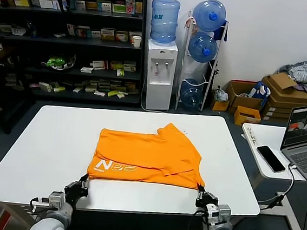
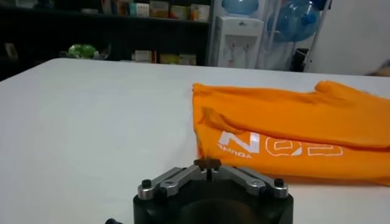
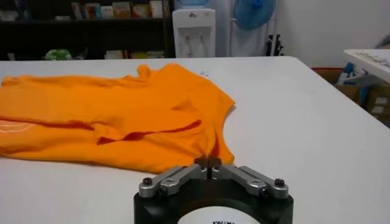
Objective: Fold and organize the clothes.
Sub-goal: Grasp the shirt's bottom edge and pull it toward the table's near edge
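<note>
The bright orange T-shirt (image 1: 146, 158) lies folded into a wide band on the white table (image 1: 53, 138), white lettering (image 1: 117, 167) up at its near left corner. My left gripper (image 1: 85, 181) is at that near left corner, jaws shut on the hem; in the left wrist view (image 2: 209, 163) the tips meet at the shirt (image 2: 292, 122) just below the lettering (image 2: 268, 145). My right gripper (image 1: 200, 194) is at the near right corner, shut on the cloth, which runs to a point at its tips in the right wrist view (image 3: 208, 162). The shirt (image 3: 109, 115) shows creases there.
A side table on the right holds a phone (image 1: 270, 158), a laptop (image 1: 306, 135) and a power strip (image 1: 249, 136). Behind the table stand a water dispenser (image 1: 160, 72), dark shelves (image 1: 68, 41) and cardboard boxes (image 1: 286, 95) with a grey cloth heap (image 1: 304, 72).
</note>
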You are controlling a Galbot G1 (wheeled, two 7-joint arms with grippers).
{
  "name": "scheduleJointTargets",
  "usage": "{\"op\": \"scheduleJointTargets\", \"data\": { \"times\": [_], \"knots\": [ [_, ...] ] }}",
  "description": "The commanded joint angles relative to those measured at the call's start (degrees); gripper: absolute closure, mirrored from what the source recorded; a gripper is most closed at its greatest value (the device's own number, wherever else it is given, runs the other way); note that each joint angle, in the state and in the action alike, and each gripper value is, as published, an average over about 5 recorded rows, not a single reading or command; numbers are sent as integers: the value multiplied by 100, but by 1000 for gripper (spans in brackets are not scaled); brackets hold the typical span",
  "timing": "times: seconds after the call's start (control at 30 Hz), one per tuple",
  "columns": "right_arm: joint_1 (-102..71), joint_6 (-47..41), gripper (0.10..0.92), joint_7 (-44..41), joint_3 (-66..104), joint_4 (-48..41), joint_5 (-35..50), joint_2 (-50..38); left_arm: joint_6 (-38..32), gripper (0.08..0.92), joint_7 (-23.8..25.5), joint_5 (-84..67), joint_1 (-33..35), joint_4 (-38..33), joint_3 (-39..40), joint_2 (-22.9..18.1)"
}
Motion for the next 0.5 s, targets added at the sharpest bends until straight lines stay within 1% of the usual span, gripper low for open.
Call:
{"op": "scheduleJointTargets", "data": {
  "times": [0.03,0.17,0.3,0.33,0.43,0.5],
  "knots": [
    [-653,-119,901,143,134,672,246,-432,152,909,-238,-183,631,-562,-155,286],
    [-1032,-202,901,247,268,1020,355,-593,147,909,-258,-245,1179,-877,-283,416],
    [-1264,-249,898,297,361,1188,343,-649,147,909,-220,-250,1592,-1139,-370,445],
    [-1291,-272,888,298,371,1215,331,-655,171,909,-211,-242,1662,-1204,-383,437],
    [-1338,-377,826,270,381,1366,325,-682,245,897,-221,-224,1794,-1405,-410,421],
    [-1328,-455,766,303,366,1575,341,-734,286,860,-274,-232,1842,-1575,-427,456]
  ]
}}
